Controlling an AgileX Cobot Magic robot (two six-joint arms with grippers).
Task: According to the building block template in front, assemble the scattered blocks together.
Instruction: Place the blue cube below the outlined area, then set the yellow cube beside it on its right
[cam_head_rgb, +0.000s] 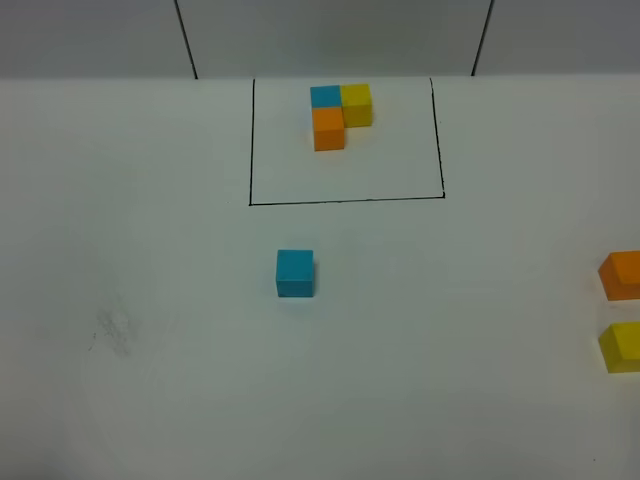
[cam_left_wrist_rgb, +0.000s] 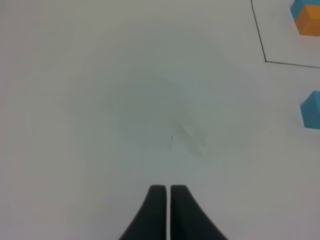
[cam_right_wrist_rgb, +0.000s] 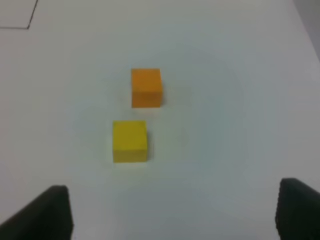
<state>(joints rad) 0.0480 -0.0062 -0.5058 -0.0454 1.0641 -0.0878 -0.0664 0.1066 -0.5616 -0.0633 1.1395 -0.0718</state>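
Right wrist view: what got logged?
— My right gripper (cam_right_wrist_rgb: 175, 196) hung wide open near the yellow block (cam_right_wrist_rgb: 130, 141) and orange block (cam_right_wrist_rgb: 146, 87), by the right edge of the counter (cam_head_rgb: 150, 380). My left gripper (cam_left_wrist_rgb: 167, 189) was pinched shut, empty. The blue block (cam_head_rgb: 295, 273) sat mid-counter, the template (cam_head_rgb: 340, 115) by the far edge.
— Step?
— First pick, I judged. Next: lower, straddle yellow.

The white table (cam_head_rgb: 480, 420) bears the framed template (cam_head_rgb: 338, 113), blue cube (cam_head_rgb: 295, 273), orange cube (cam_head_rgb: 622, 274) and yellow cube (cam_head_rgb: 622, 346).

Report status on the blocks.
Left gripper shut, right gripper open, both empty. Small blue cube, orange cube, yellow cube scattered, unjoined. No obstruction seen.
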